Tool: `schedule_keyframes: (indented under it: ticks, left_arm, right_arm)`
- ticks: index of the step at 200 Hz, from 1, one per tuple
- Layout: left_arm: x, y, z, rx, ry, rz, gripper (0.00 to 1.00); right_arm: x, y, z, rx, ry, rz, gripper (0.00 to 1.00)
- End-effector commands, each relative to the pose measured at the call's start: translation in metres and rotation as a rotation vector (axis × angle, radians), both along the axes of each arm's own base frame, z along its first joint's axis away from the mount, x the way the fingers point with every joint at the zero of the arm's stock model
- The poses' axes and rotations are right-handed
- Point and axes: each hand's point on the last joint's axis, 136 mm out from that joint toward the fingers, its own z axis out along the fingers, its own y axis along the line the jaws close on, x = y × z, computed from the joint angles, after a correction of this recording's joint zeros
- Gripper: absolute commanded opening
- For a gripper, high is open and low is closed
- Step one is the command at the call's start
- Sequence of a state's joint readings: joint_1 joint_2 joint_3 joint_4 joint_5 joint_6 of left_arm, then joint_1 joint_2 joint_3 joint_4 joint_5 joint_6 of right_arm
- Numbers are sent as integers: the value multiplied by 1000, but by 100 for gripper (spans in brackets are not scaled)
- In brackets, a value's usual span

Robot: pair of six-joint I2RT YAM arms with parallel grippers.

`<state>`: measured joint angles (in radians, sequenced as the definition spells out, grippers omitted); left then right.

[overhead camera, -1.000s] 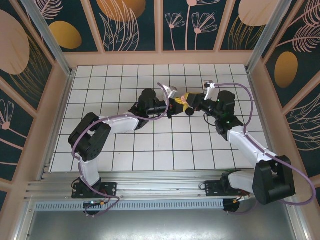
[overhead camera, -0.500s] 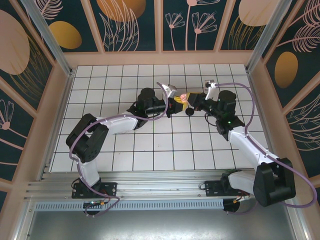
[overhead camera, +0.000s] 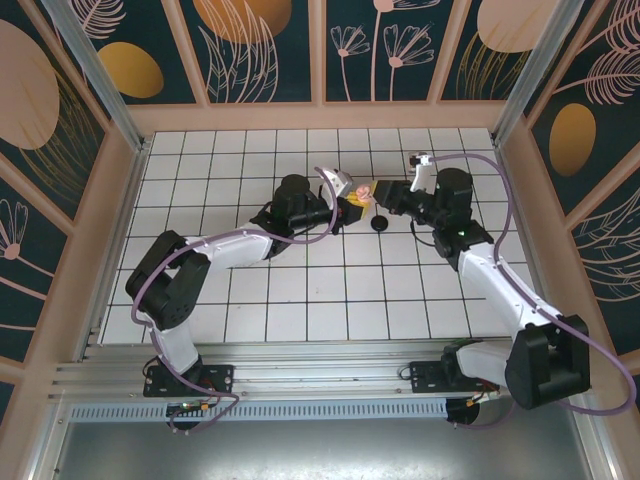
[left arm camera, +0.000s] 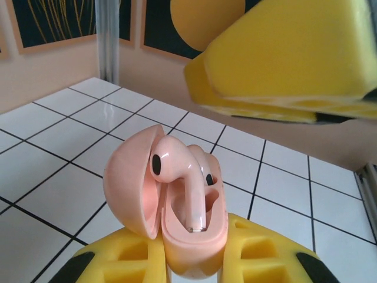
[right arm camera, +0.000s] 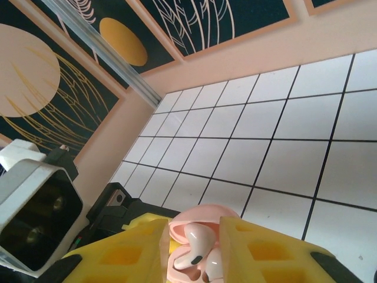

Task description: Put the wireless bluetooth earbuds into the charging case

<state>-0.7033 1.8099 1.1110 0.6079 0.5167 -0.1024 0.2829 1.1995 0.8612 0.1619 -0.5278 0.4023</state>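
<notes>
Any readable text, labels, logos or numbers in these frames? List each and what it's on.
No readable text in any view.
pink charging case: plain shell, no logo or print visible.
earbud: only dark spots, no lettering.
wall panels: leaf and circle patterns, no words.
black round case on the tiles: too small to tell if it carries any mark.

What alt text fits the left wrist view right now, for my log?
An open pale pink clamshell charging case sits clamped between the yellow foam fingers of the left gripper, with two pale pink earbuds, the farther one seated inside, the nearer one lying loose on top. Another yellow foam pad hangs at the upper right, apart from the case, over a white tiled floor.
</notes>
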Motion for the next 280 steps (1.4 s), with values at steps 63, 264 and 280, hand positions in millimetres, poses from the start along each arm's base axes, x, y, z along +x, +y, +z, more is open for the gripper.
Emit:
schedule_keyframes:
  ticks: [63, 264, 280]
  left_arm:
    - [5, 13, -30, 171, -99, 56, 5]
    - [6, 24, -54, 308, -99, 69, 5]
    - [6, 24, -53, 308, -99, 70, 5]
  right_arm:
    - [-1, -4, -31, -41, 312, -39, 30]
    - [10, 38, -75, -26, 384, 78, 28]
    - [9, 39, -80, -31, 394, 82, 28]
